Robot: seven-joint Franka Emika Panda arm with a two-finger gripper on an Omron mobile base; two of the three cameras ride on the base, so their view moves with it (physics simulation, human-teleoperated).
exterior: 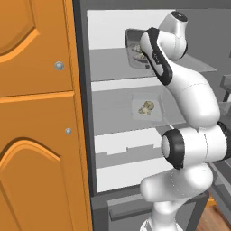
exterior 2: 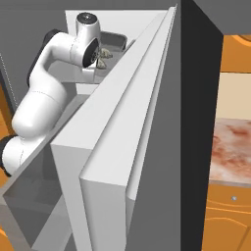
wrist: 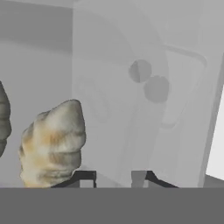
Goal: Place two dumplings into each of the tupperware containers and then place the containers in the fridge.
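Two dumplings (exterior: 146, 108) in see-through tray (exterior: 155, 115), left view; gripper (wrist: 113, 176) narrowly apart, hand view.

My hand (wrist: 113, 177) shows as two dark fingertips (wrist: 85, 177) low in the frame, the see-through container's wall held between them. Just left of them sits a lumpy tan dumpling (wrist: 52, 146), with the edge of a second dumpling (wrist: 3, 120) at the border, both on the grey container (wrist: 131, 109) floor.
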